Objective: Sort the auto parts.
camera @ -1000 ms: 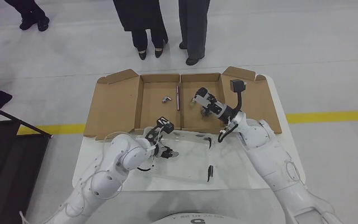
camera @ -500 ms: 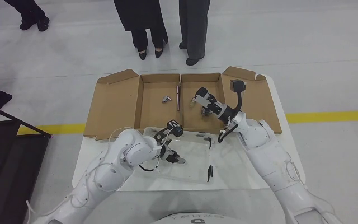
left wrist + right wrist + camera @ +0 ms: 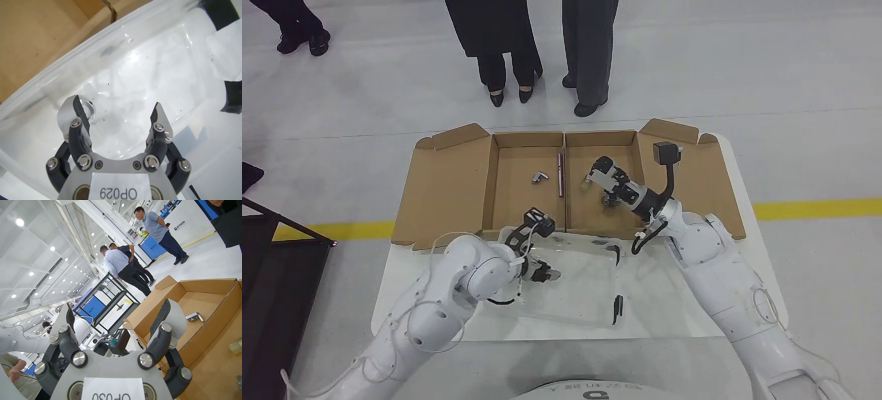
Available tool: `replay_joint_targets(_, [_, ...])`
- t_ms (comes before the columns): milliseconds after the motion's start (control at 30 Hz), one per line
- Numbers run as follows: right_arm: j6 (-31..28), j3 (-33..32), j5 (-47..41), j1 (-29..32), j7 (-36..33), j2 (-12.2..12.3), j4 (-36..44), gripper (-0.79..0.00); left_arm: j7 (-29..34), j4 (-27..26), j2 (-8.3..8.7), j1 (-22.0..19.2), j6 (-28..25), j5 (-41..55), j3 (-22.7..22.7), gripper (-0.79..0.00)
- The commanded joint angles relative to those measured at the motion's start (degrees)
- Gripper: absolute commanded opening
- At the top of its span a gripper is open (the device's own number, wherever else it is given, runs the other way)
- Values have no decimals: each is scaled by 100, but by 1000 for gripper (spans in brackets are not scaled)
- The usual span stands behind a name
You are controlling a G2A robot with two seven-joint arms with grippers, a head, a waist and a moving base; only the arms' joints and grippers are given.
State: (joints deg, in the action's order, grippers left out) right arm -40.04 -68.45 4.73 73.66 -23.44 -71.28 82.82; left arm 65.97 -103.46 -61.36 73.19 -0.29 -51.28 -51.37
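— Top view first. What do you have?
— I've got one cardboard box [image 3: 512, 205] with two compartments and one clear tray [image 3: 577, 295] just in front of it. In the box's left compartment I count two parts, a small silver bracket [image 3: 539, 177] and a slim rod [image 3: 560, 173] beside it. Two black pieces [image 3: 615, 254] are fixed on the tray's right rim, well apart. My left gripper [image 3: 545, 272] is above the tray floor, and my right gripper [image 3: 598, 170] hangs over the right compartment.
— Left wrist?
— The left gripper [image 3: 116, 100] has its jaws spread wide with nothing pinched. One shiny metal ring [image 3: 90, 111] lies in the clear tray [image 3: 132, 75], partly hidden behind one finger.
— And the right wrist?
— The right gripper [image 3: 118, 306] is spread too, empty, above the cardboard box [image 3: 208, 351]. I see the silver bracket [image 3: 194, 317], bright and angled, beyond the divider. One pale cylinder [image 3: 235, 348] sits at the edge.
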Motion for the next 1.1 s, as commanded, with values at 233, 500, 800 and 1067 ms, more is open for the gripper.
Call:
replay_joint_targets(233, [0, 0, -1, 0, 0, 0, 0, 0, 76, 424, -92, -273, 2, 138, 193, -117])
replay_joint_targets(500, [0, 0, -1, 0, 0, 0, 0, 0, 187, 677, -195, -529, -153, 358, 453, -108])
replay_joint_targets(800, [0, 0, -1, 0, 0, 0, 0, 0, 411, 788, -296, -719, -665, 754, 812, -89])
replay_joint_targets(1067, [0, 0, -1, 0, 0, 0, 0, 0, 303, 683, -343, -806, -1162, 881, 1027, -55])
